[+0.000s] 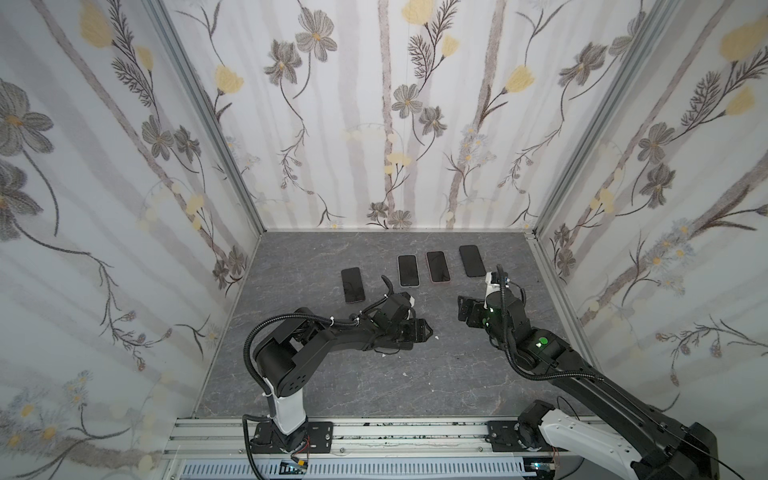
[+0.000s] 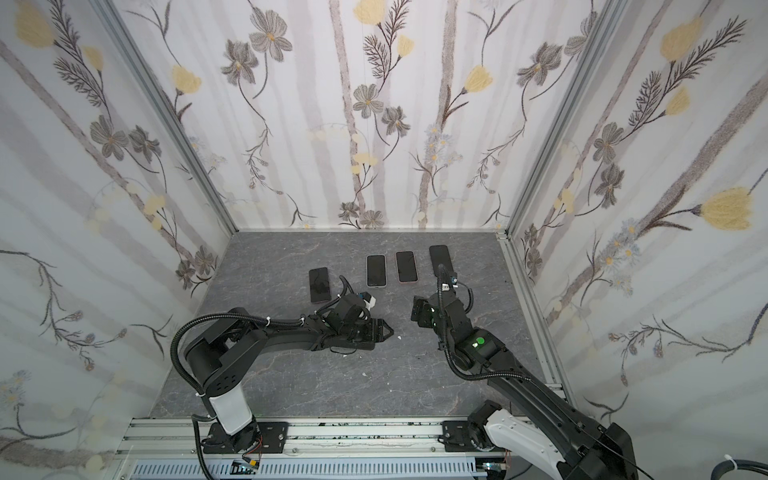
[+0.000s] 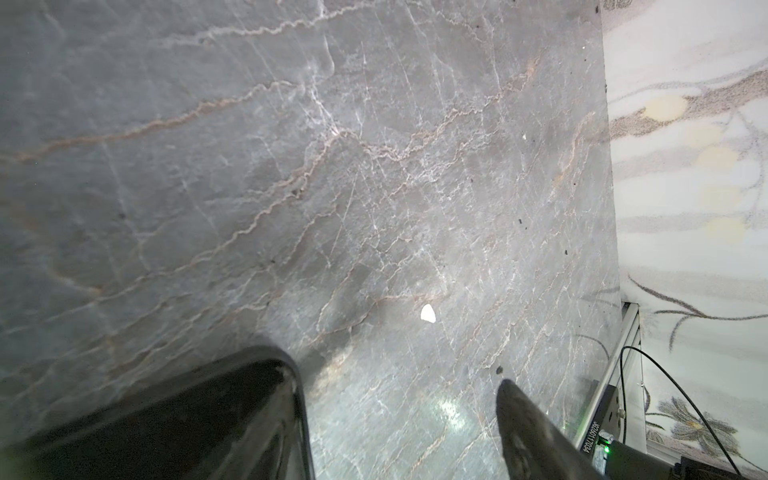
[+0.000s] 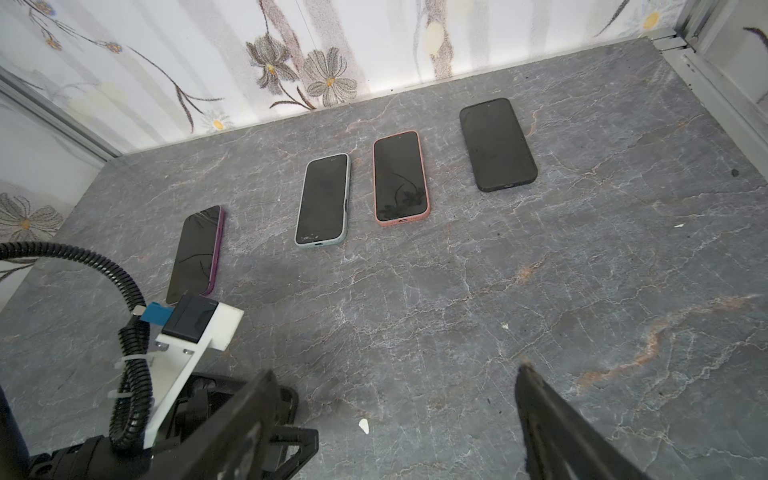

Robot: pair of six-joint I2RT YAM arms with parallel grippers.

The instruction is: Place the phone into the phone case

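Observation:
Four flat dark slabs lie in a row near the back of the table. From the left they are a phone in a purple case point(image 4: 197, 253) point(image 1: 353, 284), a phone in a pale blue-grey case point(image 4: 323, 199) point(image 1: 408, 270), a phone in a pink case point(image 4: 401, 178) point(image 1: 439, 266), and a matte black one point(image 4: 498, 144) point(image 1: 472, 260). Whether the black one is a phone case alone or has a phone in it, I cannot tell. My left gripper point(image 1: 428, 330) point(image 3: 399, 399) is open and low over a black phone case on the table, nearer than the row. My right gripper point(image 1: 461, 307) point(image 4: 397, 374) is open, empty and facing the left one.
The grey marble table point(image 1: 374, 374) is boxed in by flowered walls on three sides, with an aluminium rail point(image 1: 374, 432) along the front. A small white chip point(image 3: 428, 312) point(image 4: 364, 426) lies on the table between the two grippers. The left wrist camera mount point(image 4: 195, 328) is close to the right gripper.

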